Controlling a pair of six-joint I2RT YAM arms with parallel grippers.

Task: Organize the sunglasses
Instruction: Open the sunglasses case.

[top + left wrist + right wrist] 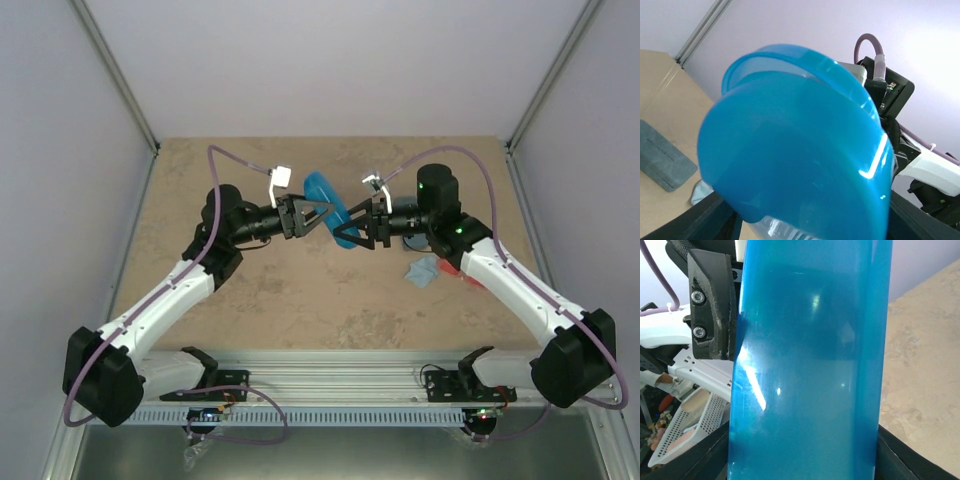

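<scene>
I have the blue case (322, 187) up off the table (300, 310), caught between the two tools where they meet nose to nose. The right gripper (345, 235) is pinching it. On its wrist camera the glossy shell stands on edge and fills the gap, with a dark finger tight against each side. The left gripper (318, 212) comes at the case from the opposite side. One of its fingers (710, 305) lies flat against the shell's edge in the right wrist view. On its own camera the case hides the contact, so I cannot tell whether that tool is clamped or only closing around it. From there the case looks hinged open, one blue shell rim showing behind the other.

The one pair of sunglasses (448, 268) I can make out is the red-orange one. It lies on the table behind the right gripper, half tucked under that arm's forearm. A light blue cloth (422, 270) sits just beside it, on the side nearer the gripper. A grey case (662, 162) lies flat on the table below and off to one side of the left gripper.
</scene>
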